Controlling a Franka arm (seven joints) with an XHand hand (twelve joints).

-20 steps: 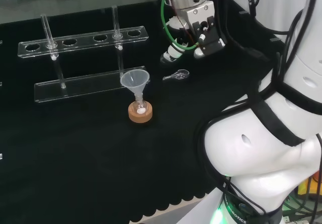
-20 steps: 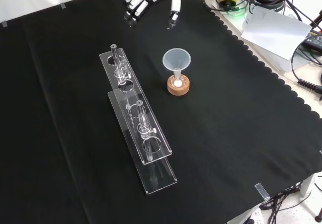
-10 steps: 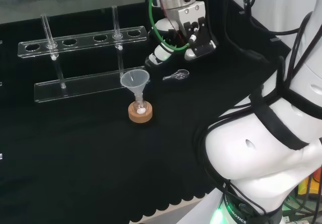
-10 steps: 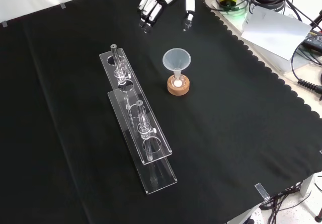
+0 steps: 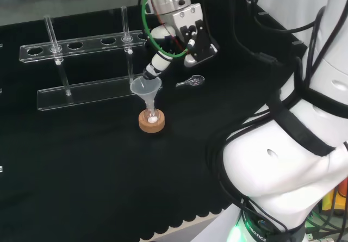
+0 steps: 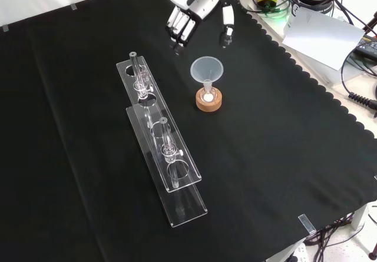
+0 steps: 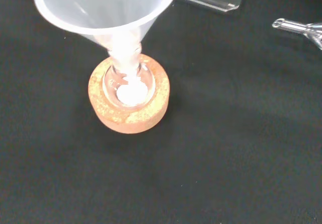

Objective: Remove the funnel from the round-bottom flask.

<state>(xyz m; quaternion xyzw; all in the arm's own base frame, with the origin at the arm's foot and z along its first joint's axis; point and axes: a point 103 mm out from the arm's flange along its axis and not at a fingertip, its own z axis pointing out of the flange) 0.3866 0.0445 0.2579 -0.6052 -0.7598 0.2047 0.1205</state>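
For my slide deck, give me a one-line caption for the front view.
Open hand above a funnel seated in a round-bottom flask on a cork ring.

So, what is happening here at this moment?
The robot's hand, fingers straight and open, hovers close to the funnel and holds nothing. The funnel is not yet removed: it stands upright in the small round-bottom flask, which sits in a cork ring beside a clear tube rack.

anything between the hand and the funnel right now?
Nothing. In the front view, bare black cloth separates the hand from the funnel standing in the flask; the hand's fingers are open above it.
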